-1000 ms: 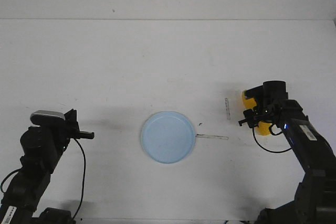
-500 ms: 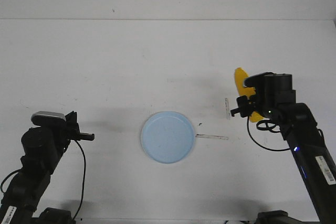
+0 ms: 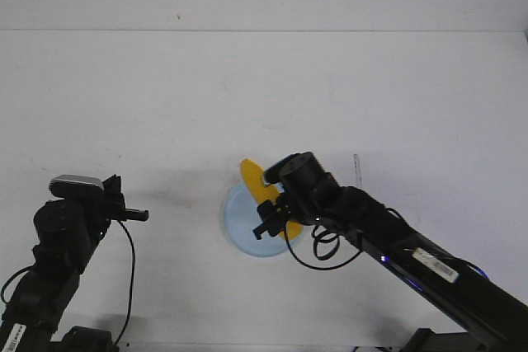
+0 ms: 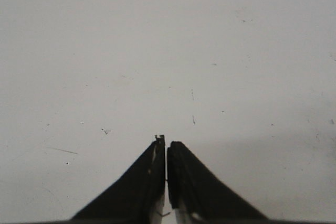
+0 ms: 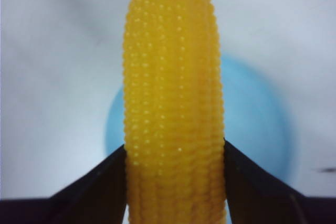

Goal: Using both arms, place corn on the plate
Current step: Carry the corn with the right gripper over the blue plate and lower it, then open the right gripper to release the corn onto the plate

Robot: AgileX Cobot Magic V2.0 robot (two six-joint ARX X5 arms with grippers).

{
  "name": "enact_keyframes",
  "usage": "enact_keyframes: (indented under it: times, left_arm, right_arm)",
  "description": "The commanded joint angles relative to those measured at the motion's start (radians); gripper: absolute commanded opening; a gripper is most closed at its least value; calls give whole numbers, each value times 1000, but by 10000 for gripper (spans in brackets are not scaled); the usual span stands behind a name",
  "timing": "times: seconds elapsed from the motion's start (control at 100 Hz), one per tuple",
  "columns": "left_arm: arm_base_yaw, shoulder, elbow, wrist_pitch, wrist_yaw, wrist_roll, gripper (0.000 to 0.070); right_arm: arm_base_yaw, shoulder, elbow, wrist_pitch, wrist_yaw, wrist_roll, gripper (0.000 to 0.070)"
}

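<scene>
The yellow-orange corn point(image 3: 257, 182) is held by my right gripper point(image 3: 272, 218), which is shut on it above the pale blue plate point(image 3: 239, 222) at the table's middle. The cob's tip points to the far left, past the plate's rim. In the right wrist view the corn point(image 5: 173, 93) fills the centre between the two black fingers point(image 5: 100, 182), with the plate point(image 5: 252, 124) blurred beneath it. My left gripper point(image 3: 139, 214) is shut and empty at the near left, well apart from the plate; the left wrist view shows its jaws point(image 4: 166, 148) closed over bare table.
Two thin pale strips lie on the white table to the right of the plate, one point(image 3: 357, 171) upright in the picture, the other partly hidden by the right arm. A black cable point(image 3: 326, 249) loops under the right arm.
My right arm has lifted the corn from the right side of the table and swung it left, over the plate. The left arm has not moved.
</scene>
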Motion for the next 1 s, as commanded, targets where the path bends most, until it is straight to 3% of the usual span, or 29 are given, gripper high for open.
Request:
enact_keyframes:
  times: [0.0, 0.25, 0.55, 0.62, 0.8, 0.99]
  left_arm:
    - [-3, 3, 9, 8, -2, 6, 0]
    - [-3, -4, 9, -2, -2, 6, 0]
    - [-3, -23, 9, -6, -2, 7, 0]
    - [-3, -27, 9, -6, -2, 6, 0]
    - [-3, -31, 9, -6, -2, 6, 0]
    - [-3, -31, 9, -6, -2, 6, 0]
  right_arm:
    - [21, 62, 14, 14, 7, 61, 158]
    - [35, 247, 14, 23, 60, 64, 158]
    - [31, 268, 14, 18, 57, 63, 164]
    - [30, 268, 14, 16, 55, 63, 225]
    - [30, 266, 52, -27, 53, 46, 516]
    - [30, 264, 182, -188, 61, 21, 540]
